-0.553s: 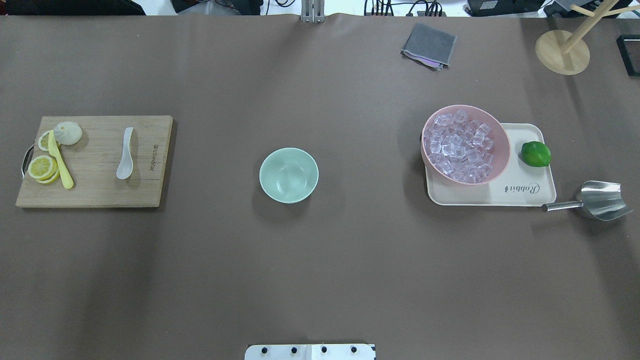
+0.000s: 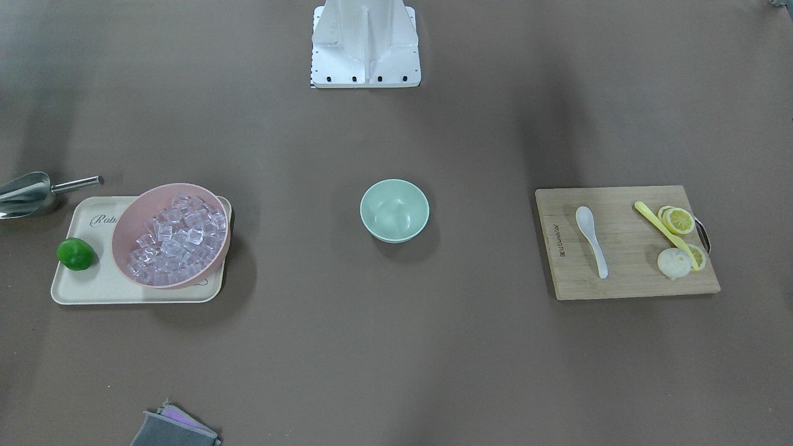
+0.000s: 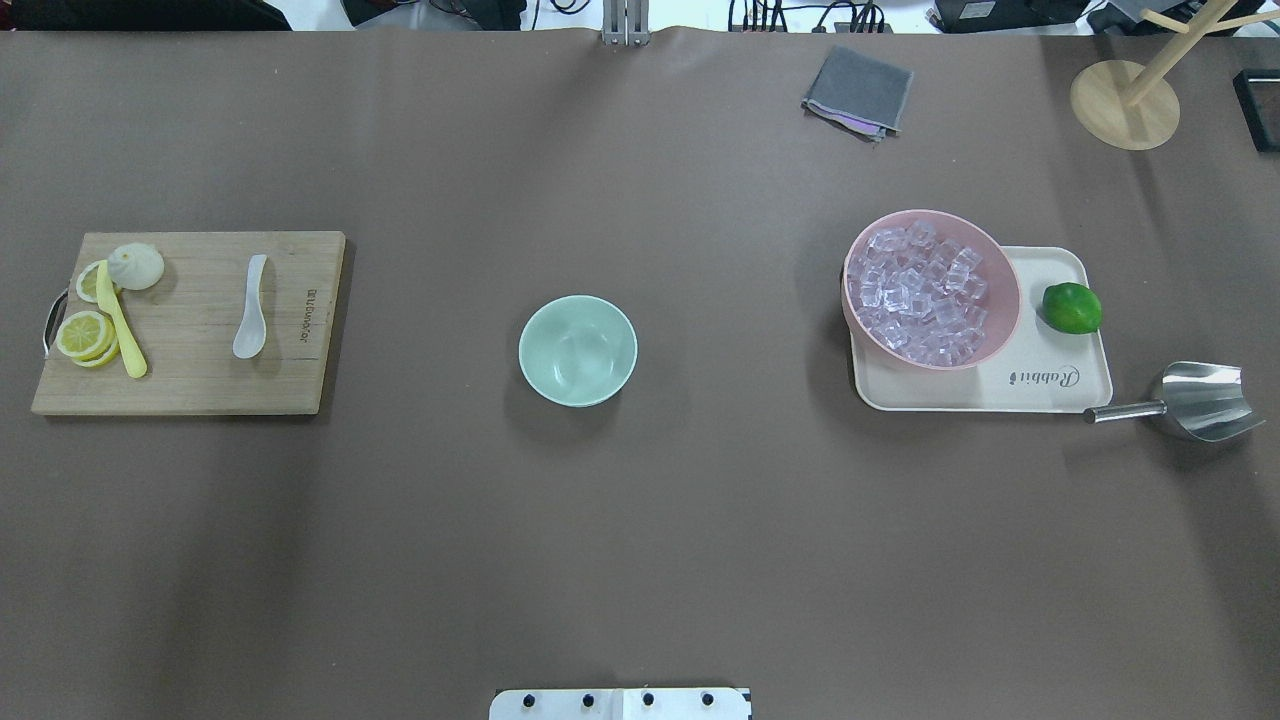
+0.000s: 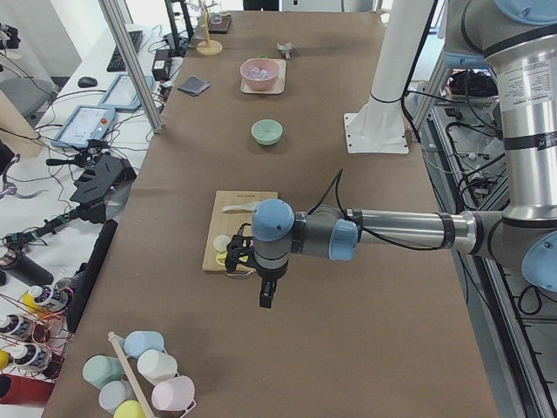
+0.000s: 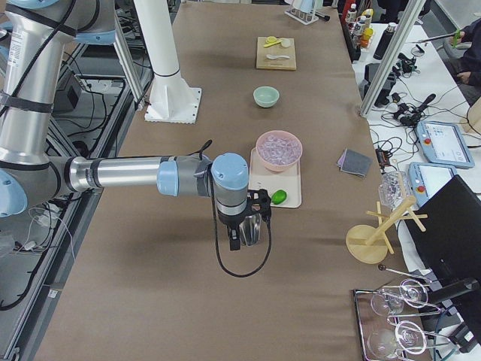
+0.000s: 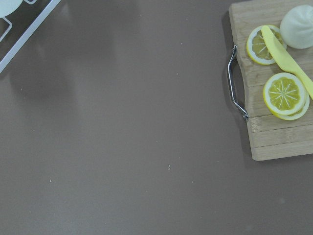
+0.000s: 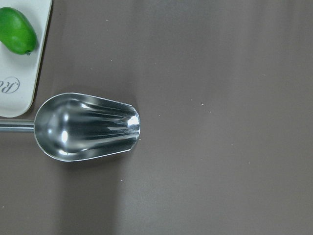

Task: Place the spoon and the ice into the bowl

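Nothing is in the bowl yet; it sits empty mid-table, between my two arms. The spoon lies on the cutting board, on the half nearest the bowl. Its long axis runs away from me, scoop end toward me and handle pointing off. My left gripper hangs beyond the board's handle end, so the spoon lies inward from it, past the lemon slices (my left wrist camera catches those but cuts the spoon off altogether). Left is plainly the nearer arm for it.

The ice is heaped in the pink bowl on the tray. My right gripper hovers over the steel scoop, outward of that tray. Fingers spread or pressed together? I cannot tell for either: only the side views show them.
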`<action>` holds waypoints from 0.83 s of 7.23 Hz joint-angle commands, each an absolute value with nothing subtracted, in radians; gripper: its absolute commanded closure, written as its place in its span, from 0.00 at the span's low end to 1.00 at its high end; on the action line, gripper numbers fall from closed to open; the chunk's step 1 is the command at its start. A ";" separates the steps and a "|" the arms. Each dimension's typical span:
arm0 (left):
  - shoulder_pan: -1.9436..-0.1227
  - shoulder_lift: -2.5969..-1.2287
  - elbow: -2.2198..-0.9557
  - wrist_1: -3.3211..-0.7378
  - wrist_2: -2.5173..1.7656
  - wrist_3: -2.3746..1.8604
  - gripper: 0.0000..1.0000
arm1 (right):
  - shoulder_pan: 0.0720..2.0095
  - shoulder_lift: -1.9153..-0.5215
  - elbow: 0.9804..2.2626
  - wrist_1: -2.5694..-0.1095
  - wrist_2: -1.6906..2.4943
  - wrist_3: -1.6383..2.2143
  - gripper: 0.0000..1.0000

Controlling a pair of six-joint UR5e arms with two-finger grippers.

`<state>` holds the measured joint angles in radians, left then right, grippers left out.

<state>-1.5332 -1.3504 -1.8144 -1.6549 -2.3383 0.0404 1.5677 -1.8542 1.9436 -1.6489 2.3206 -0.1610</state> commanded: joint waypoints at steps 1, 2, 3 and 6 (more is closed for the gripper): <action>-1.532 -1.359 -1.807 -1.655 -2.330 0.041 0.02 | 1.568 -1.855 1.950 -1.648 2.344 -0.160 0.00; -1.532 -1.365 -1.807 -1.663 -2.312 0.041 0.02 | 1.568 -1.852 1.960 -1.646 2.402 -0.160 0.00; -1.532 -1.376 -1.810 -1.663 -2.303 0.041 0.02 | 1.569 -1.848 1.977 -1.646 2.410 -0.160 0.00; -1.539 -1.437 -1.804 -1.664 -2.309 0.020 0.02 | 1.585 -1.755 1.985 -1.646 2.404 -0.150 0.00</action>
